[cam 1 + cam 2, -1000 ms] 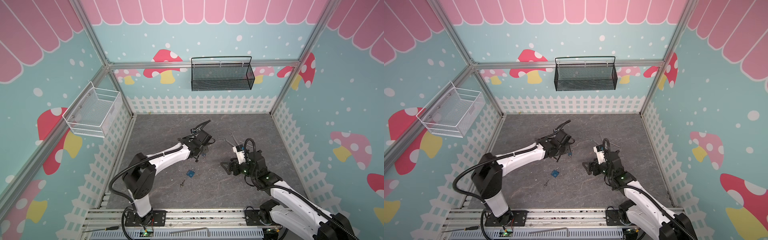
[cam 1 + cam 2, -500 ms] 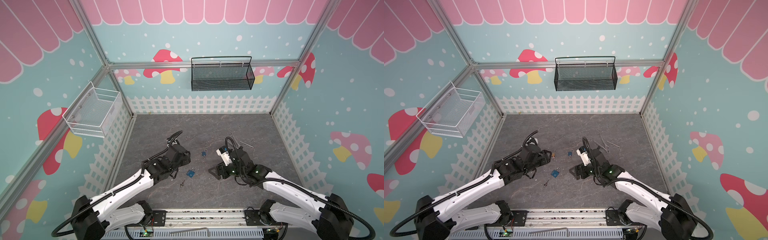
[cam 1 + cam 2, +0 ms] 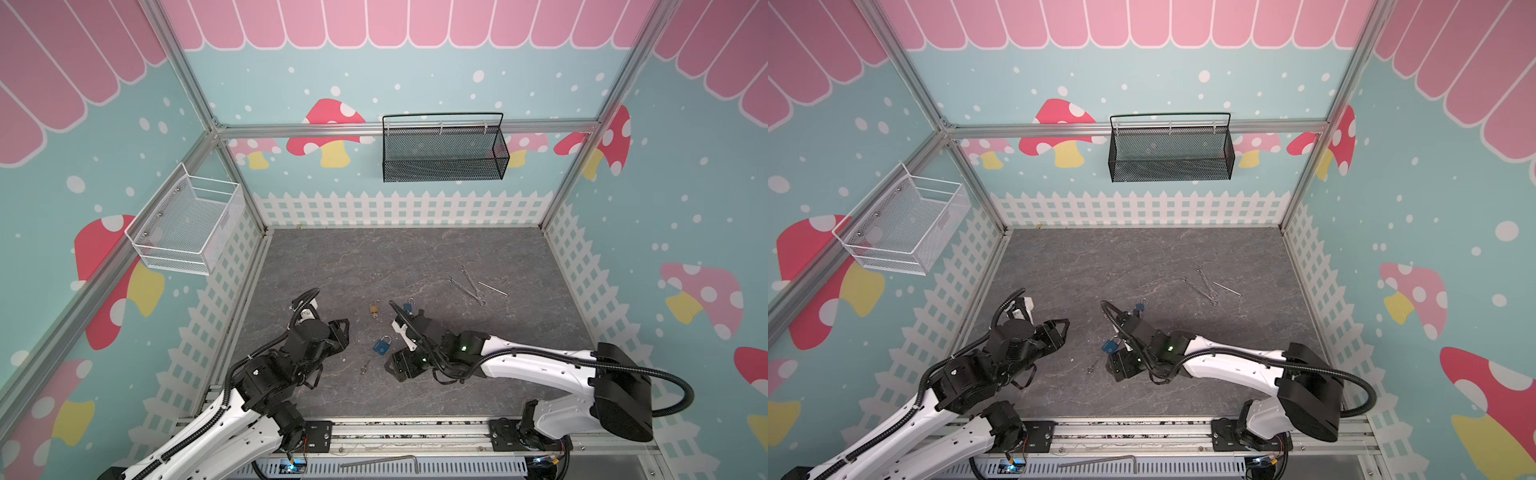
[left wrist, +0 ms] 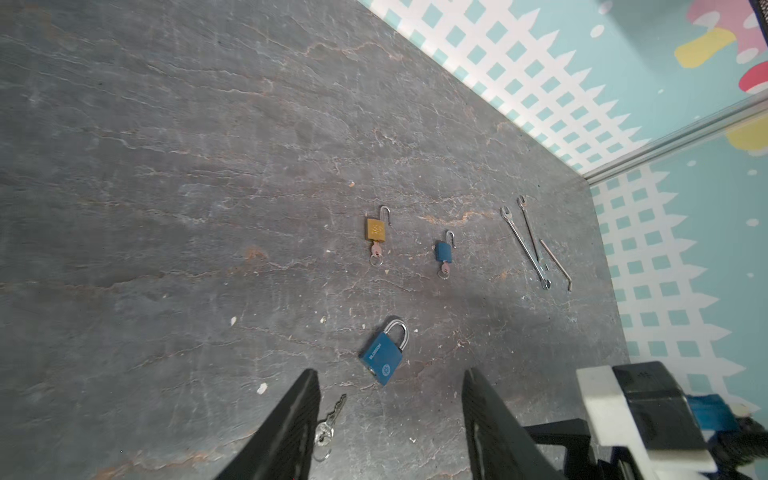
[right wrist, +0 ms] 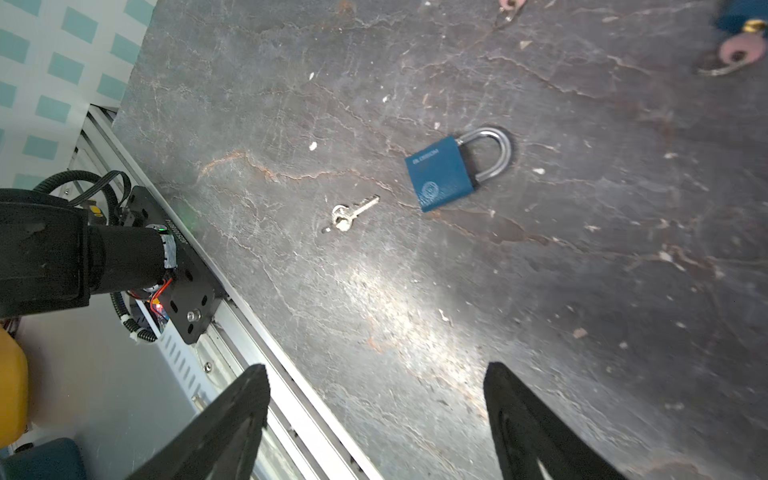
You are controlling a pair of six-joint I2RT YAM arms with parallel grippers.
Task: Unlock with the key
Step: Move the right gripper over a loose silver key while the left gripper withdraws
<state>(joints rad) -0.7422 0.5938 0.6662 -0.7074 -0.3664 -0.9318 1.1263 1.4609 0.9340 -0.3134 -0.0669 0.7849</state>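
A large blue padlock (image 3: 382, 345) (image 3: 1110, 346) with its shackle shut lies flat on the grey table near the front. A small silver key (image 3: 365, 367) (image 3: 1091, 368) on a ring lies loose just in front of it. My left gripper (image 3: 345, 332) (image 3: 1065, 330) is open and empty, to the left of the padlock. In the left wrist view the padlock (image 4: 383, 358) sits just beyond the gripper (image 4: 390, 374) and the key (image 4: 330, 419) lies by one finger. My right gripper (image 3: 395, 368) (image 3: 1115, 368) is open and empty, close on the padlock's right. The right wrist view shows padlock (image 5: 442, 174) and key (image 5: 353, 212) ahead of that gripper (image 5: 374, 368).
A brass padlock (image 3: 375, 309) (image 4: 375, 230) and a small blue padlock (image 3: 409, 307) (image 4: 444, 252), each with shackle open and a key in it, lie farther back. Two wrenches (image 3: 467, 286) and a hex key (image 3: 493, 289) lie at the back right. The front rail (image 5: 249, 316) runs close by.
My left arm has drawn back from the middle of the table toward the front left. My right gripper has moved left and forward, up beside the large blue padlock.
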